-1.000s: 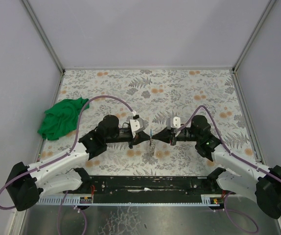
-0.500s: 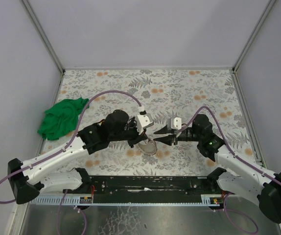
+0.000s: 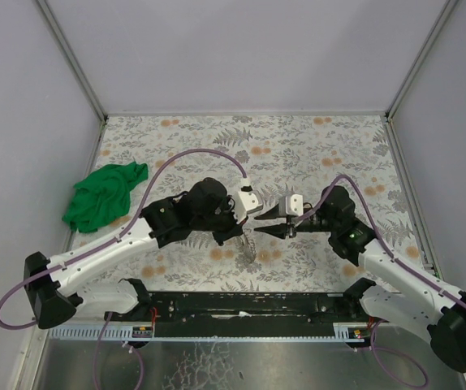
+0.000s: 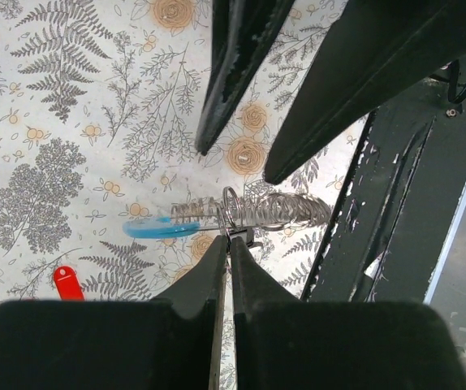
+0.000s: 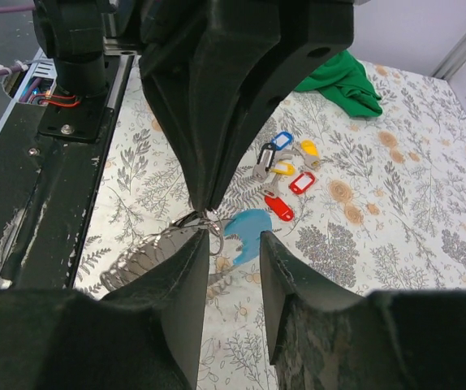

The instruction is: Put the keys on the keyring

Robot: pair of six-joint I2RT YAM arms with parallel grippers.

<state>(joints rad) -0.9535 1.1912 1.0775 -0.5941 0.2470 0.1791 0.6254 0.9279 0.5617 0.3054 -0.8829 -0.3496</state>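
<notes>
Keyring (image 4: 161, 229) at near-centre of table (image 3: 314, 146), pinched at the tips of left gripper (image 4: 230, 244) on its left, right gripper (image 3: 257, 225) just beside it on its right; keys (image 5: 283, 175) clustered on table left of and behind keyring; cloth (image 3: 103, 195) farther left, at table's left edge.

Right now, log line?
left gripper: shut on thin grey-and-light-blue keyring | right gripper: open | small colour-tagged metal keys: lying loose

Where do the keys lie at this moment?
In the right wrist view, the keys lie bunched between the left pincer and the green cloth.
</notes>
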